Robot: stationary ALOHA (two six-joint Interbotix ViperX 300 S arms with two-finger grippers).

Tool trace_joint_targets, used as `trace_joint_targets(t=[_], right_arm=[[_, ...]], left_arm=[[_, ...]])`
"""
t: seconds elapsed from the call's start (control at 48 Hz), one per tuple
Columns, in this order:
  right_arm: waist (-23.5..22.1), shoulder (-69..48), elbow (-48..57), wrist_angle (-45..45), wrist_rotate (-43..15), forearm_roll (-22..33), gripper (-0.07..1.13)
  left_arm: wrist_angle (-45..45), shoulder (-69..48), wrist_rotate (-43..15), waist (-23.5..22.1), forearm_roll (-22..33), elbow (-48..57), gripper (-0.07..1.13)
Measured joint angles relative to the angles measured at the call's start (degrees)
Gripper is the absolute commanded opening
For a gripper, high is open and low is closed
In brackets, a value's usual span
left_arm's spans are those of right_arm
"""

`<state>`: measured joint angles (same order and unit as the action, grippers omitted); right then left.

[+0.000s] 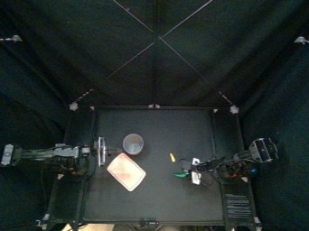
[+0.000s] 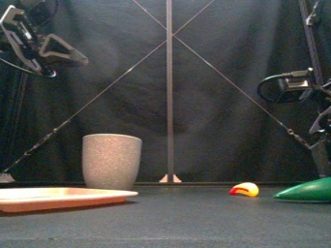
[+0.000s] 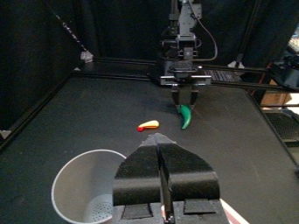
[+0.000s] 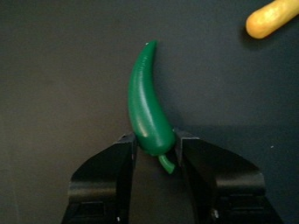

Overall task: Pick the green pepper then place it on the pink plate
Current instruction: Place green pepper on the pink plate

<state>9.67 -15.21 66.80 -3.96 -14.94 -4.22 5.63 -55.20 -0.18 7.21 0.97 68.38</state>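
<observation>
Right gripper (image 4: 153,140) pinches green pepper (image 4: 146,96) at thick end, on table (image 1: 163,122) near 3 o'clock edge. We note pink plate (image 1: 126,171) at its 9 o'clock, yellow toy (image 2: 245,189) at 11. Left gripper (image 3: 163,147) closed, empty, at 9 o'clock edge.

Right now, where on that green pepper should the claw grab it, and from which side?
At the thick stem end, from above: the green pepper lies flat on the table and tapers to a thin curved tip, so the fat end gives most to pinch. The right gripper is clamped there.
</observation>
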Motion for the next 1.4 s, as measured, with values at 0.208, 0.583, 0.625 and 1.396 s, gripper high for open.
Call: trace_joint_targets(t=[0.208,0.583,0.625,1.396], right_arm=[[0.35,0.09,-4.39,0.00,-0.09,0.00,0.59],[-1.23,8.70,-25.40,1.32,0.44,0.97,0.59],[-1.49,10.90,-27.51,1.67,0.09,0.97,0.59],[-7.29,43.95,-65.57,-13.80,-0.18,0.18,0.67]], left_arm=[[0.09,0.00,0.00,0.00,0.00,0.00,0.17],[0.09,0.00,0.00,0.26,0.00,0.00,0.17],[0.00,0.00,0.00,0.35,0.00,0.09,0.17],[0.00,0.00,0.00,2.20,0.53,1.67,0.18]])
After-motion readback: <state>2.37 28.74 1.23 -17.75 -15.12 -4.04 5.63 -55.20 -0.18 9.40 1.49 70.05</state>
